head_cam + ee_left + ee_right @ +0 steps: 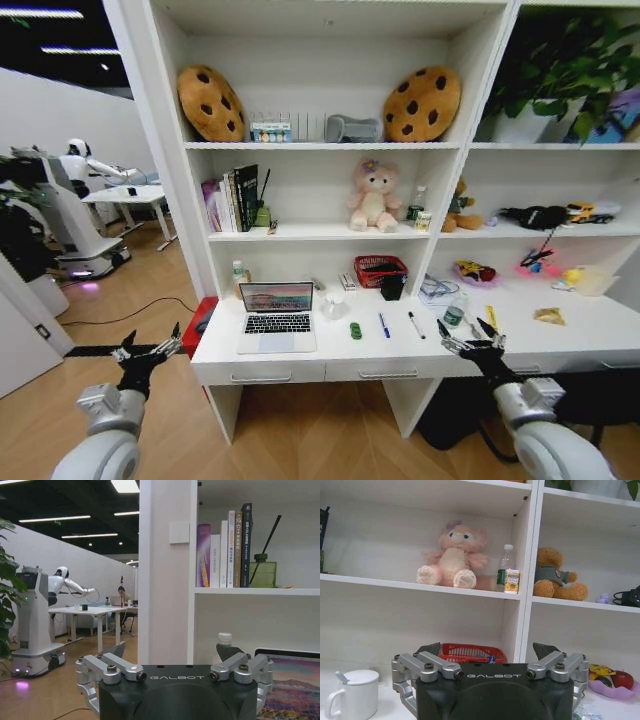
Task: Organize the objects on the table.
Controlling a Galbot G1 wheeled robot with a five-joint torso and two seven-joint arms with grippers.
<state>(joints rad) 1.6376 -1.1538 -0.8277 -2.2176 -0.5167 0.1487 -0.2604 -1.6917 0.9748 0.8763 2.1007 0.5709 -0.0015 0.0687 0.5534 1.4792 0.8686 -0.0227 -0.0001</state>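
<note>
The worktop [300, 360] is smooth matt white board, and its drawers carry thin metal handles. On it, the laptop [277, 318] has a silver metallic shell and dark matt keys. Right of the laptop, the mug [356, 698] looks like glossy white ceramic. Behind the mug, the red basket [470, 653] is plastic mesh. Each pincer, left [148, 352] and right [470, 338], has brushed metal links on a matt black housing. The floor [300, 440] is pale wood.

Laptop [292, 690] screen cut off by frame edge w/ left gripper [174, 667] body hiding its corner.
</note>
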